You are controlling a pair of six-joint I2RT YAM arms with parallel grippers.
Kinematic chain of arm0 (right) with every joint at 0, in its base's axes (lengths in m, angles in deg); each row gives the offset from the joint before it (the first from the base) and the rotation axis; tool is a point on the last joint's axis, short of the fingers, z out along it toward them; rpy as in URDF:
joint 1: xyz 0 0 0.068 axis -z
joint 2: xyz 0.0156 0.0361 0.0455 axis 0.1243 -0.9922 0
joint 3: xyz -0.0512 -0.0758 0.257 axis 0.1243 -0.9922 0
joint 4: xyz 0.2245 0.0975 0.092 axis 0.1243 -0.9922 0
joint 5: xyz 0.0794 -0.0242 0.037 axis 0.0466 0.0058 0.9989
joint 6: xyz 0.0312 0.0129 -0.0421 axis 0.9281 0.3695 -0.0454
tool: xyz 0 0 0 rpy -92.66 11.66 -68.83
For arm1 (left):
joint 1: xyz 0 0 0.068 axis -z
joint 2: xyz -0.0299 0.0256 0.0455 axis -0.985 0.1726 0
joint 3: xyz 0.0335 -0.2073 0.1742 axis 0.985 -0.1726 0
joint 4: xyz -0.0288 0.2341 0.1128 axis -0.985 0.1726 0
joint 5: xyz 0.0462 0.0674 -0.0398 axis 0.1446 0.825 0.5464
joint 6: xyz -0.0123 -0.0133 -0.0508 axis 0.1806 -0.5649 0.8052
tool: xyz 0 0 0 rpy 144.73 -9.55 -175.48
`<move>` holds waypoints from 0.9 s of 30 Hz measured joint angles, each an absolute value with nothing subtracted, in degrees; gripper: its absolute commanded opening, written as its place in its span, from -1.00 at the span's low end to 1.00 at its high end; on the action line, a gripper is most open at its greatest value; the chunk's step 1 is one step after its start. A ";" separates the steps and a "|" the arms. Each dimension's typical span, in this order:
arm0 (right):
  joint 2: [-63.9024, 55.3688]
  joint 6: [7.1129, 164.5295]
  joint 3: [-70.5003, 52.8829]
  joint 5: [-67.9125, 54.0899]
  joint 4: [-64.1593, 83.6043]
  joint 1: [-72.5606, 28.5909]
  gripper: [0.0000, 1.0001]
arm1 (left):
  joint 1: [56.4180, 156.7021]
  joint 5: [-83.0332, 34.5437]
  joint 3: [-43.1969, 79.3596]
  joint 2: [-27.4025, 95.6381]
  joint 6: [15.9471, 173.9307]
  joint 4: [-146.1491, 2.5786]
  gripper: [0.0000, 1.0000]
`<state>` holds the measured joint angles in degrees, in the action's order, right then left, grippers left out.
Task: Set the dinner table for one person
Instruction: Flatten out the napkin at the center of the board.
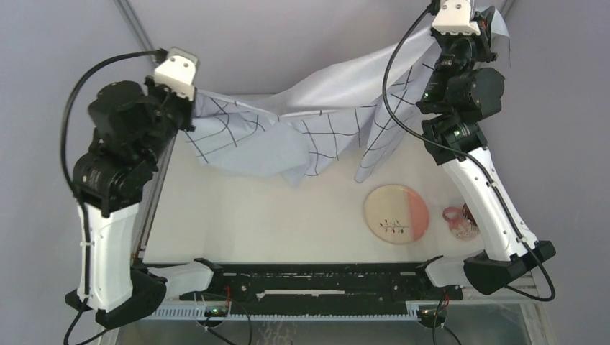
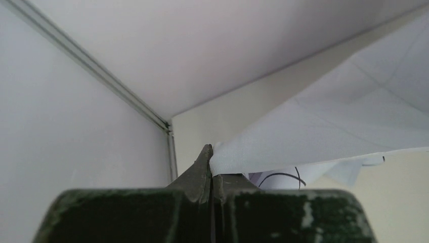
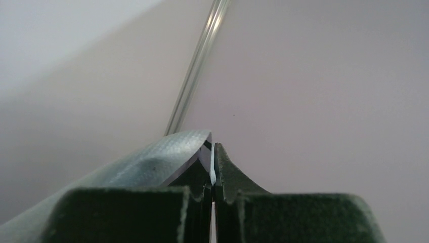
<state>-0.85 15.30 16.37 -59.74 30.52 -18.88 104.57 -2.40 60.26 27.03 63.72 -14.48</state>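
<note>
Dark-green left jaws, pressed together, pinch one corner of a pale-blue, black-gridded cloth (image 2: 324, 126); right jaws, likewise closed, pinch another corner. Cloth sags between them above the far end of the cream-white rectangular dinner-table surface (image 1: 252, 223), which lies well below both jaws.

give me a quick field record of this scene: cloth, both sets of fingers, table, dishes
cloth: pale blue with a dark grid, held up by two corners, sagging in the middle above the far part of the table
left fingers: shut on a cloth corner
right fingers: shut on a cloth edge
table: cream-white, not covered by the cloth
plate: round, cream and pink, flat on the table at the right
small pink item: right of the plate, partly hidden by the right arm; cannot tell what it is
</note>
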 measured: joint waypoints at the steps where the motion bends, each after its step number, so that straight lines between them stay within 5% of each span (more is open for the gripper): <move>1: -0.48 15.33 15.63 -59.17 30.79 -18.44 -1.00 | 104.57 -1.35 62.07 26.92 63.33 -14.22 -1.00; 10: 1.42 19.02 11.76 -54.67 32.32 -15.69 -1.00 | 104.53 2.87 76.39 25.76 60.92 -15.68 -0.99; 19: 1.22 24.66 19.48 -55.89 21.45 -15.05 -1.00 | 104.51 2.96 64.76 17.91 60.94 -14.63 -1.00; 27: 1.53 23.59 19.78 -57.53 18.02 -16.28 -1.00 | 104.51 -5.92 67.12 22.57 63.59 -3.73 -1.00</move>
